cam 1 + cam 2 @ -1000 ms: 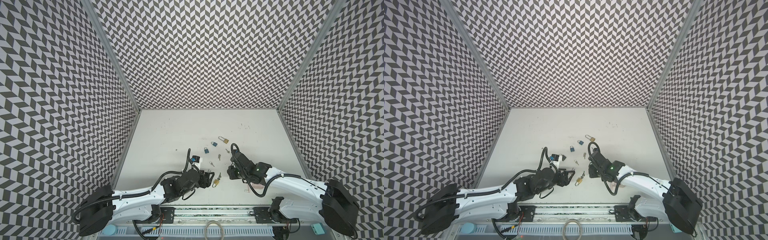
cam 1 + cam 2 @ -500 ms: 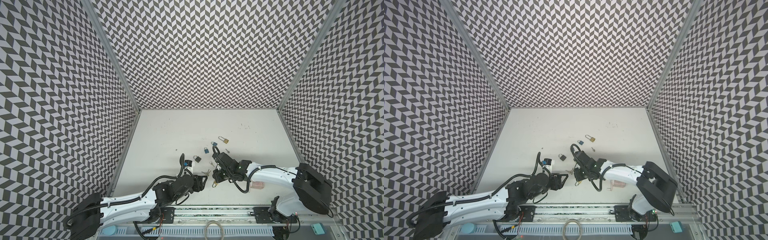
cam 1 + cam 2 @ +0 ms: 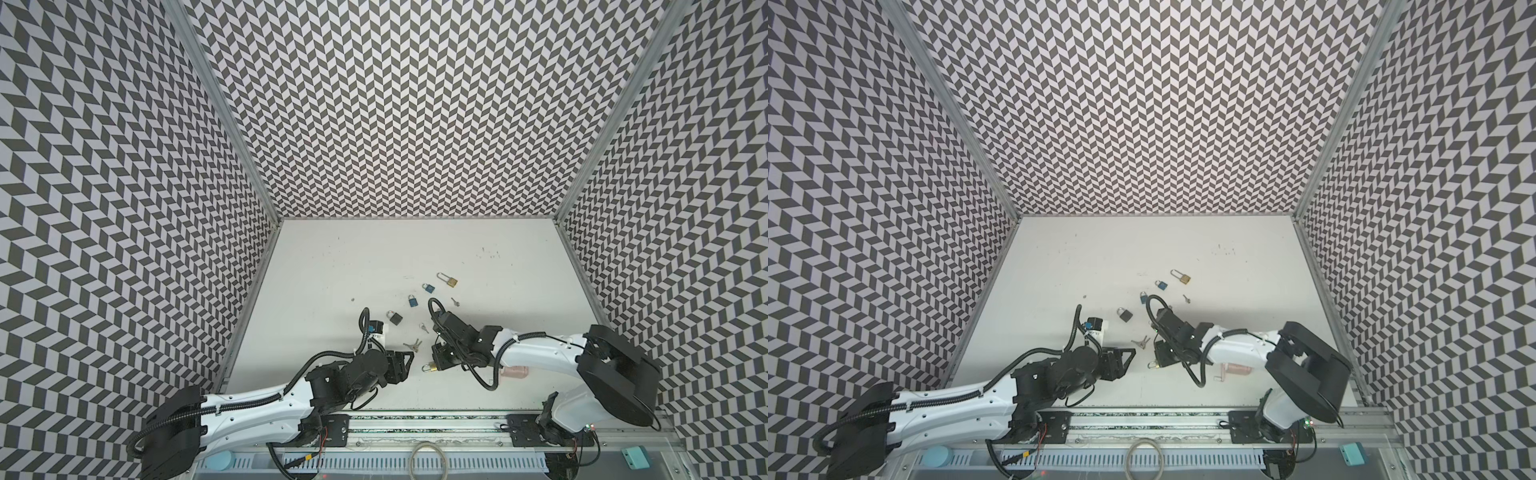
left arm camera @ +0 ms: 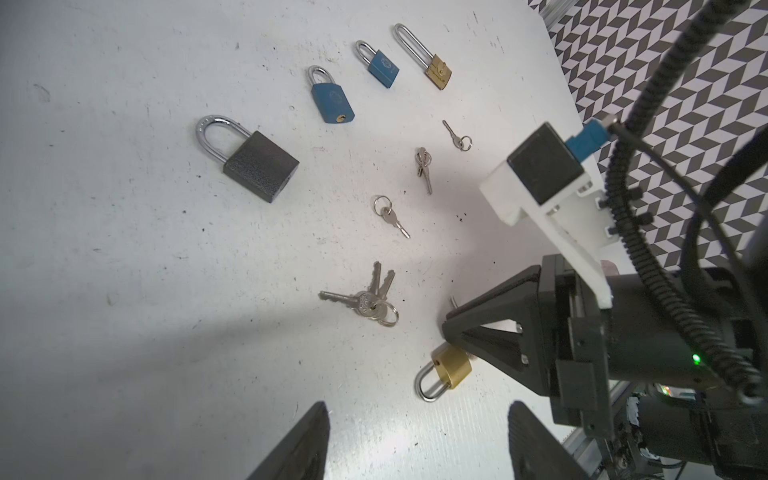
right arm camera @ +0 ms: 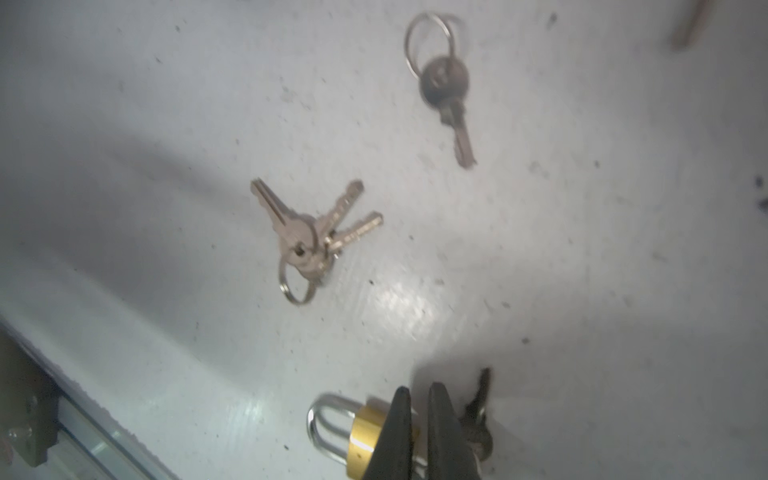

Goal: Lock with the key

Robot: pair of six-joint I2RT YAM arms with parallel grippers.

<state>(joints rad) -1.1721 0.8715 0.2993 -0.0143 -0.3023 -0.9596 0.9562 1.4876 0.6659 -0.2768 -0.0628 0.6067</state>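
Right end effector [image 5: 419, 390]: I see the jaws nearly together over the brass padlock [image 5: 363, 436]; I cannot tell if they pinch anything.
Left end effector [image 4: 415, 440]: spread wide, empty.
Brass padlock: flat on the bench [image 4: 124, 291].
Small key [image 5: 478, 415]: just beside the padlock, blurred.
Key bunch [image 4: 365, 301]: nearby, apart.

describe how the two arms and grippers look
Both arms have white link shells and black joints: left arm, right arm. Black ribbed cables loop along each. The left gripper and right gripper have black wedge-shaped fingers. A white bracket carries a black camera box with a blue plug.
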